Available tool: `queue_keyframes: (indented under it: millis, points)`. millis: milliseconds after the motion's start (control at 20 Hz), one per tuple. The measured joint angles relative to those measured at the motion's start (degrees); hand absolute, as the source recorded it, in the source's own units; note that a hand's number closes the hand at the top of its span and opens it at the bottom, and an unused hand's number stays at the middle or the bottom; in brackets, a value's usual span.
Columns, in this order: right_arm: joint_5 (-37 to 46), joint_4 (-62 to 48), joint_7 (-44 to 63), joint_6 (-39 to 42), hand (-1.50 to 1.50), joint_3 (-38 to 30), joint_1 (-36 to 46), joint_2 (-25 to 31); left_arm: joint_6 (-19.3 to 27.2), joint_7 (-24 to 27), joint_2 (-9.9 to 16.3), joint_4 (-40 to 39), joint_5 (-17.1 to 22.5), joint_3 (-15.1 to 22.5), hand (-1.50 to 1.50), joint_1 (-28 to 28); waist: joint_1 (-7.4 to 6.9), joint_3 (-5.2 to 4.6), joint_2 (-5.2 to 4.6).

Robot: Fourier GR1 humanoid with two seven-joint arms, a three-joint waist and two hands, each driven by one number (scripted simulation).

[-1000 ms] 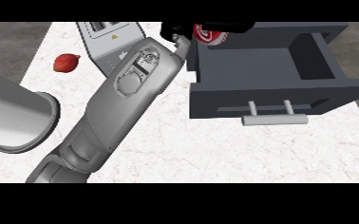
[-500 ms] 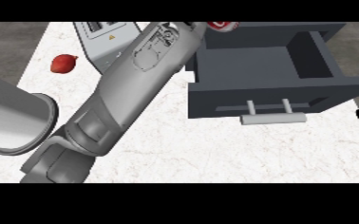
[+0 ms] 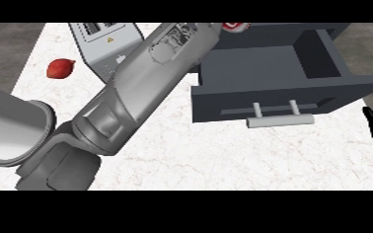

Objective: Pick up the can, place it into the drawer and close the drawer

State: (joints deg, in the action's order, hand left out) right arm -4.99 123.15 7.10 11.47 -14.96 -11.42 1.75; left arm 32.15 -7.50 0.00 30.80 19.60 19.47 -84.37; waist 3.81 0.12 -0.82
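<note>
Drawer (image 3: pixel 270 74) open, bare inside | can (image 3: pixel 235 26) at back rim | hand state unclear

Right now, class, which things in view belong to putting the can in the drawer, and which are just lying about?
Belong to the job:
can, at the top edge
open drawer
drawer handle

Lying about:
red fruit
grey appliance
grey pot

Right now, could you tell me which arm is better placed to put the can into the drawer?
The left arm: it stretches up past the open drawer to the can at the top edge, by the drawer's back corner. Of the right hand only a dark sliver shows at the right edge.
</note>
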Motion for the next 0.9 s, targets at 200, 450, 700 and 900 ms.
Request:
queue_keyframes:
  millis: [200,450,700,900]
  points:
    - [0.38,-0.91,-0.05,-0.05,-1.5,0.38,1.01,0.1,1.59,1.72,0.0,-2.07,2.92,3.56,1.5,0.57,0.94,0.02,-0.19]
    - [0.86,-0.92,0.71,-0.68,-1.5,0.87,2.22,-0.04,2.55,4.55,0.0,-5.55,4.68,5.38,1.5,-0.52,1.29,0.02,-0.37]
    - [0.84,-1.2,0.43,-0.54,-1.5,0.97,3.11,0.25,3.48,6.37,0.01,-7.94,5.87,8.14,1.5,-0.73,1.99,0.05,-0.57]
    - [0.63,-2.19,0.14,-0.59,-1.5,0.56,4.04,0.56,4.29,7.3,0.01,-8.56,6.75,10.83,1.5,0.05,2.53,0.06,-0.71]
